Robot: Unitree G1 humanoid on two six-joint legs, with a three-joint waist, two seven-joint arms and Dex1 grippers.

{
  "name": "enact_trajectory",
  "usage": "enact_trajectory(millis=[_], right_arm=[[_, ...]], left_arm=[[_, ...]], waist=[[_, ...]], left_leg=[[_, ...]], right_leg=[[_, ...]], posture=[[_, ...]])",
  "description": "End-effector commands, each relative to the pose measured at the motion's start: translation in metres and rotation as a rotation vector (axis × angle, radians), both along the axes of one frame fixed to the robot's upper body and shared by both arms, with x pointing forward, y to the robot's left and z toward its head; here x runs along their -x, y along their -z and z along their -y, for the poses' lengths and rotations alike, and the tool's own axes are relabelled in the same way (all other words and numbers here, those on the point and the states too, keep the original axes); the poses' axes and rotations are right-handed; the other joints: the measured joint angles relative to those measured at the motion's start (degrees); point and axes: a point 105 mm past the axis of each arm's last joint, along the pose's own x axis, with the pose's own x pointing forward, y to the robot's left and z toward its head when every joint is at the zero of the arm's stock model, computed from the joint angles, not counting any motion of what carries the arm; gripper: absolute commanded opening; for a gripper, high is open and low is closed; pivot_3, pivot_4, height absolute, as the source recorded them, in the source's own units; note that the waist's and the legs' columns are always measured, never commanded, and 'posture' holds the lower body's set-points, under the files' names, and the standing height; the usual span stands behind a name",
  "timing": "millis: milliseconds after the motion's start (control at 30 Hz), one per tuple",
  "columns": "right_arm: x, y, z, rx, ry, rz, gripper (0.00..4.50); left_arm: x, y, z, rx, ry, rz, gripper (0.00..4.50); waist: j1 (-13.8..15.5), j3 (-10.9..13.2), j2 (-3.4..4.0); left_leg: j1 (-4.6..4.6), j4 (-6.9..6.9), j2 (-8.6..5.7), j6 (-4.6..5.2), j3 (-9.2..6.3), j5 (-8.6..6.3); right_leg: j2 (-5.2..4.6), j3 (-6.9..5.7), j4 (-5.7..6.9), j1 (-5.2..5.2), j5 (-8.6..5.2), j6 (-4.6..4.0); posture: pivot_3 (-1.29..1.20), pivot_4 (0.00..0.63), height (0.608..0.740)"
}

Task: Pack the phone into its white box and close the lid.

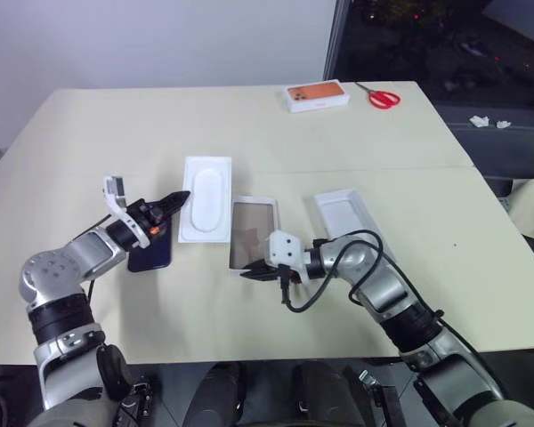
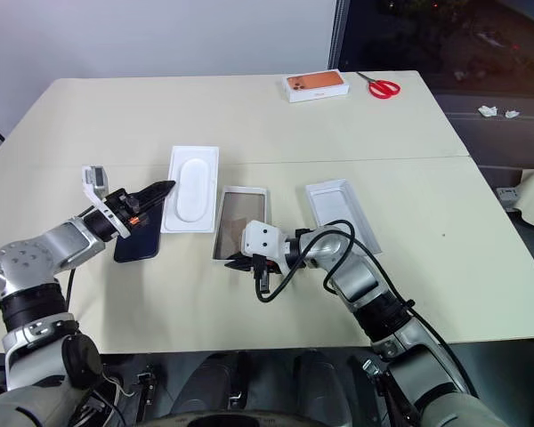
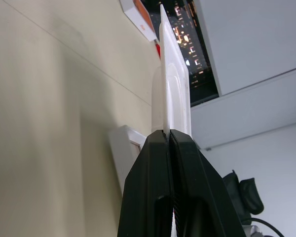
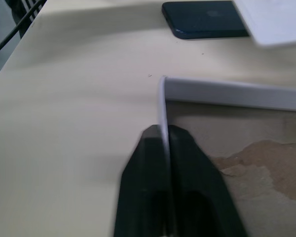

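Left end effector [image 1: 180, 199] pinched shut on the left long edge of the thin white insert [image 1: 205, 199], the one with the oval recess; fingers [image 3: 170, 163] pressed together on that edge in the left wrist view, with the insert standing up edge-on beyond them. Insert spread flat-looking in the head views, just left of the white box [image 1: 251, 233]. Right end effector [image 1: 256, 274] clamped across the near short wall of the white box, one finger inside and one outside; fingers [image 4: 187, 163] close together with only the thin wall between them in the right wrist view. Tan-brown floor of the box in plain sight, worn in patches. Box sitting near the middle of the beige surface [image 1: 116, 124], long side running away from the robot.

Phone [image 1: 151, 249] lying flat on the surface, dark navy, just left of the insert and partly under the left wrist; seen too in the right wrist view beyond the box corner. Not in the box yet.

Lid [image 1: 347, 218] resting on the surface just right of the box, plain white inside facing up, apart from the box and partly behind the right arm.

Far across the surface, an orange-topped white box [image 1: 317, 95], and beside it red-handled scissors [image 1: 381, 96].
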Motion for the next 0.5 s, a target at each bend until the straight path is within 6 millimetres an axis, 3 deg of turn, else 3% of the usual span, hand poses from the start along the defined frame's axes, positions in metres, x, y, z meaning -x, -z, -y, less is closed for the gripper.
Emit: enact_trajectory(millis=[33, 100, 233, 500], right_arm=[[-0.005, -0.021, -0.002, -0.064, 0.017, 0.025, 2.35], [-0.006, -0.028, 0.002, -0.078, 0.027, 0.027, 3.18], [-0.009, -0.044, 0.023, -0.088, 0.057, 0.037, 3.18], [-0.019, -0.063, 0.096, -0.069, 0.22, 0.024, 3.18]], left_arm=[[0.002, -0.013, 0.001, 0.017, -0.004, 0.048, 0.0], [0.003, -0.011, 0.004, 0.019, -0.003, 0.036, 0.0], [0.006, -0.006, 0.013, -0.001, 0.013, 0.011, 0.0], [0.018, 0.014, 0.051, -0.032, 0.053, -0.044, 0.0]], waist=[[0.01, 0.0, 0.0], [0.07, 0.0, 0.0], [0.23, 0.0, -0.01], [0.31, 0.03, -0.07]], left_leg=[[0.0, 0.0, 0.0, 0.0, -0.01, 0.0], [0.0, 0.0, 0.0, 0.0, -0.01, 0.0], [0.0, 0.01, -0.01, 0.01, -0.01, -0.01], [-0.01, -0.01, -0.03, 0.21, -0.04, -0.12]], right_leg=[[0.0, 0.0, 0.0, 0.0, 0.0, 0.0], [0.0, 0.0, 0.0, 0.0, 0.0, 0.0], [-0.01, 0.0, -0.01, 0.01, 0.0, 0.0], [-0.04, -0.02, -0.06, 0.08, 0.0, 0.0]], posture=[[0.0, 0.15, 0.74], [0.0, 0.15, 0.74], [0.0, 0.15, 0.74], [0.0, 0.15, 0.74]])
